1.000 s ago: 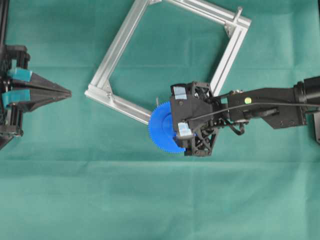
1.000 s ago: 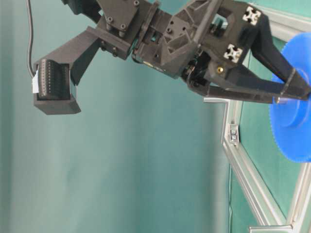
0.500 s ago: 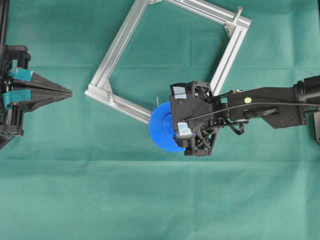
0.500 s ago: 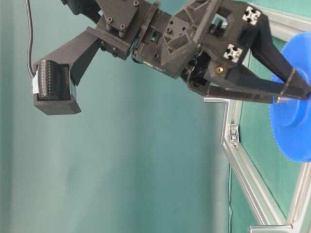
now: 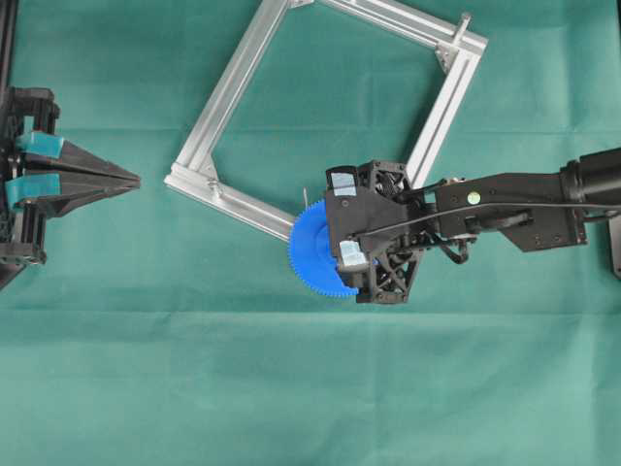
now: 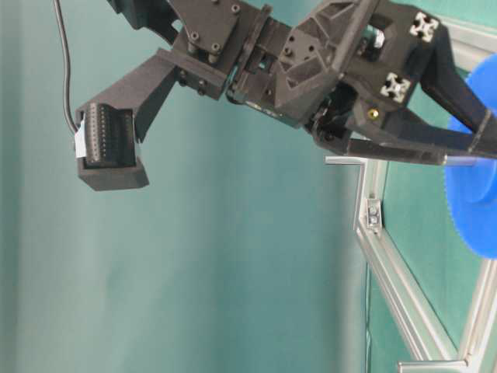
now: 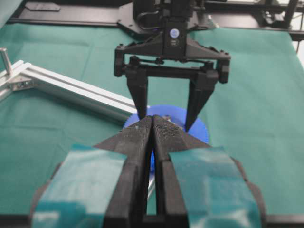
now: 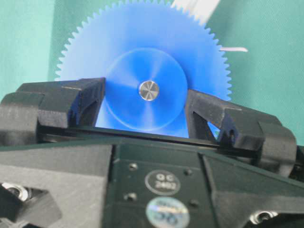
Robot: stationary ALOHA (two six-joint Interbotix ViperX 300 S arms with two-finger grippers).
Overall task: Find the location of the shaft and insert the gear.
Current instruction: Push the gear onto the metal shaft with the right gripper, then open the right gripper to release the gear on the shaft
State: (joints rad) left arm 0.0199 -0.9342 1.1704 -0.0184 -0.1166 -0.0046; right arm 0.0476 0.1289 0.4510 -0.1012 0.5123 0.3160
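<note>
The blue toothed gear (image 8: pixel 142 42) lies flat at the lower corner of the square aluminium frame (image 5: pixel 233 87). The silvery tip of the shaft (image 8: pixel 148 90) shows in the gear's centre hole. My right gripper (image 8: pixel 145 95) is shut on the gear, one finger on each side of the raised hub. From above, the gear (image 5: pixel 309 254) sticks out to the left from under the right wrist. My left gripper (image 5: pixel 131 180) is shut on nothing at the far left, pointing towards the gear (image 7: pixel 199 130).
A bare silver pin (image 5: pixel 464 21) stands at the frame's far right corner. A thin pale wire (image 8: pixel 235 49) pokes out beside the gear. Green cloth (image 5: pixel 291 388) covers the table around the frame.
My right gripper has shifted slightly with the gear in it, a little to the right in the table-level view. The left arm has not moved.
</note>
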